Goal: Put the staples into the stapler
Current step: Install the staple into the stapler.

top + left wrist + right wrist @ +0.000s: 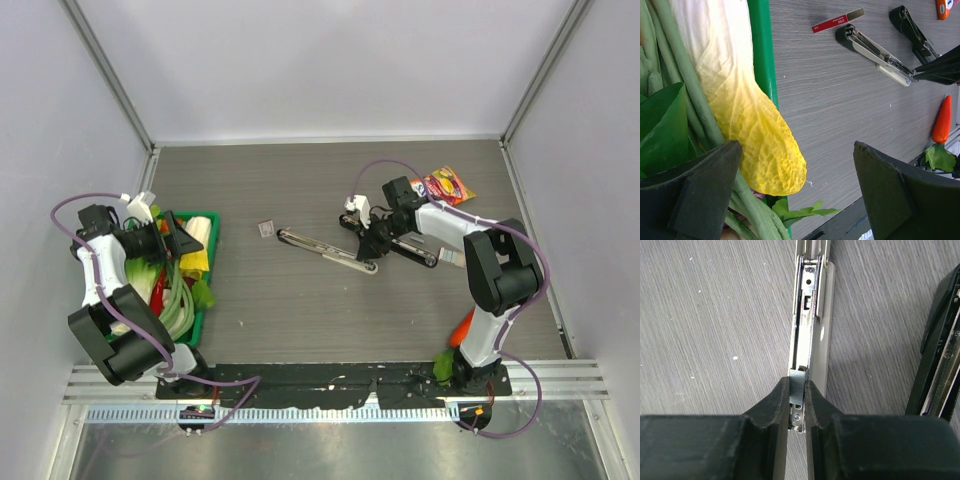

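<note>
Pinching ribbed grey staple strip [797, 376], right tool [797, 388] over long metal stapler [818, 340] channel, left tool [797, 155] wide.

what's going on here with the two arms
The right gripper is pinched on what looks like a strip of staples, holding it at the magazine rail of the light stapler, which lies opened flat on the table. The staples box sits near that stapler's other end, and a black stapler lies alongside. The left gripper is open and holds nothing, over the green tray of vegetables.
</note>
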`<state>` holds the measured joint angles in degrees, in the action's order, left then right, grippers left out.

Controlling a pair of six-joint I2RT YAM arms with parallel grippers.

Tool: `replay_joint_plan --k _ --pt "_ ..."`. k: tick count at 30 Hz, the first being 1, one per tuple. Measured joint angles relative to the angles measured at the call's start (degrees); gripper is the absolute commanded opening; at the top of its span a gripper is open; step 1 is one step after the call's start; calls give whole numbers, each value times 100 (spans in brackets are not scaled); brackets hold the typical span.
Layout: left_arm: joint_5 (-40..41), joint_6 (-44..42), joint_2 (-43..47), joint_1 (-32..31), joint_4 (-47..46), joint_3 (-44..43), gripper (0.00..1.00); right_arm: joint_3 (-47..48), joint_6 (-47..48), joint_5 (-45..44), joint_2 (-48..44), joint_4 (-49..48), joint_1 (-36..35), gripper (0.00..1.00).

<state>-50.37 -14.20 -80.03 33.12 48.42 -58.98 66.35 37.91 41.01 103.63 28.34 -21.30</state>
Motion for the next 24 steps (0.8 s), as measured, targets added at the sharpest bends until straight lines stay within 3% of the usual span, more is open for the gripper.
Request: replay_joint_plan --k 24 --pt "-2 0 -17 0 2 0 100 514 686 -317 295 610 -267 8"
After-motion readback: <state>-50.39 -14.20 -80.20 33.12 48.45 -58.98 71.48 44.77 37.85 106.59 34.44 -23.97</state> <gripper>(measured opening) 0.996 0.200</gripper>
